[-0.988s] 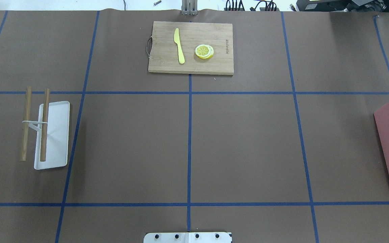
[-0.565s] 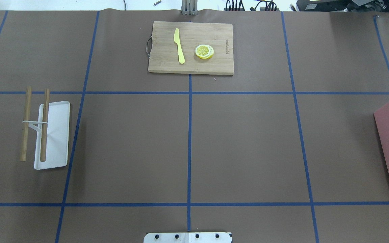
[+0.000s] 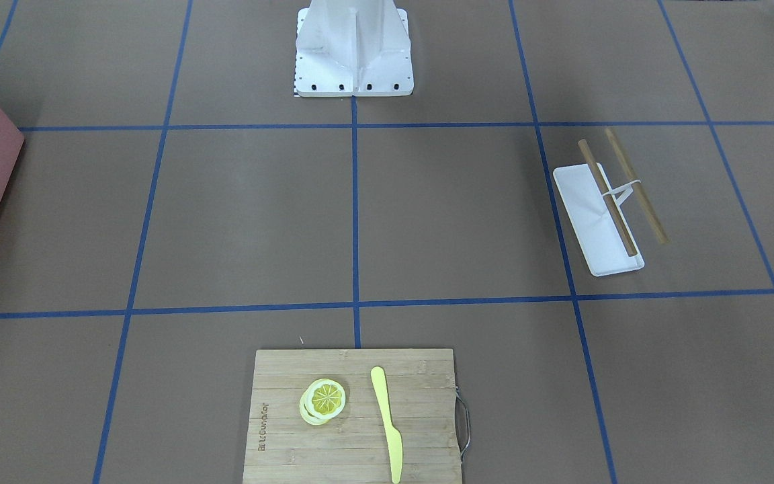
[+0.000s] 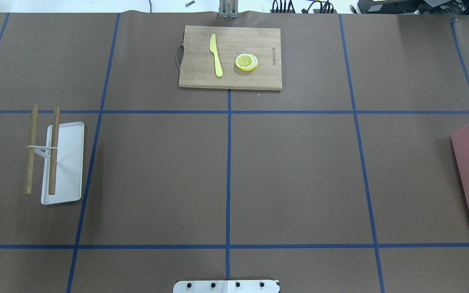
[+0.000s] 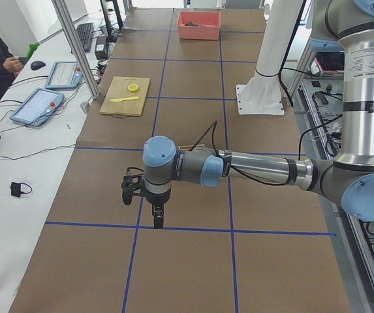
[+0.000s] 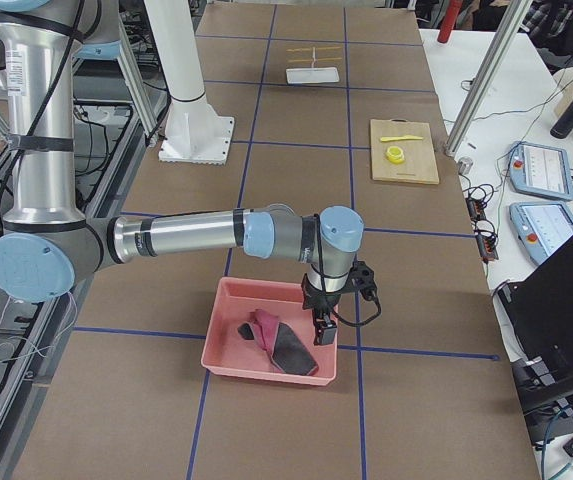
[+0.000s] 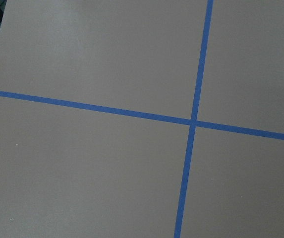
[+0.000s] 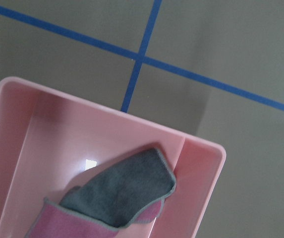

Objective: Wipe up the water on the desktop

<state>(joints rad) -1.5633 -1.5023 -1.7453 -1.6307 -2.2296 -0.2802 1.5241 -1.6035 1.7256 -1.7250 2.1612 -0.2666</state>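
Exterior right view shows the right gripper [image 6: 324,334] pointing down over one edge of the pink bin [image 6: 256,300], high above a folded cloth [image 6: 291,352], grey on one side and pink on the other. It touches nothing; its jaw gap cannot be told. The left gripper [image 5: 157,219] hangs over a blue tape line [image 5: 95,225], its opening likewise unreadable. Beneath both lies the brown desktop [image 5: 187,261], its long axis running from one gripper to the other.
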